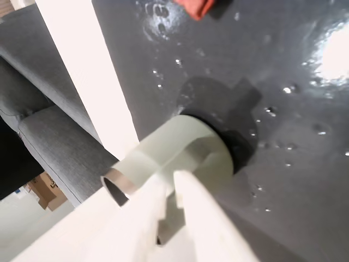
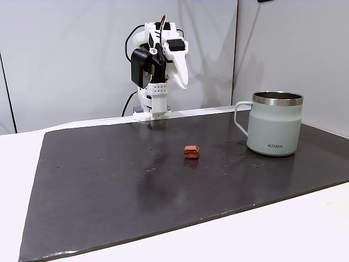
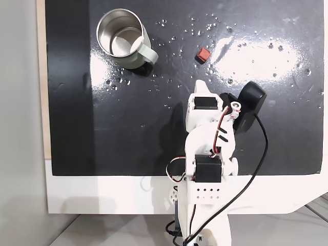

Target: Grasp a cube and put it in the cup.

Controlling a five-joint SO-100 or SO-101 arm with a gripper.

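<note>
Opening step, nothing grasped: pincer (image 1: 174,180) folded back high near the arm's base, white fingers (image 1: 204,218) drawn fully together with nothing between them, aimed toward the cup (image 1: 185,153) in the wrist view. Cube (image 2: 191,152) lying alone on the dark mat (image 2: 109,185) of the worktop (image 2: 305,229), roughly mid-mat in a fixed view, well apart from the cup (image 2: 274,128) standing upright near the mat's edge. Next, by judgement: swing toward the cube, spread open, descend straight over so small a block, close, then lift and carry over the steel rim.
</note>
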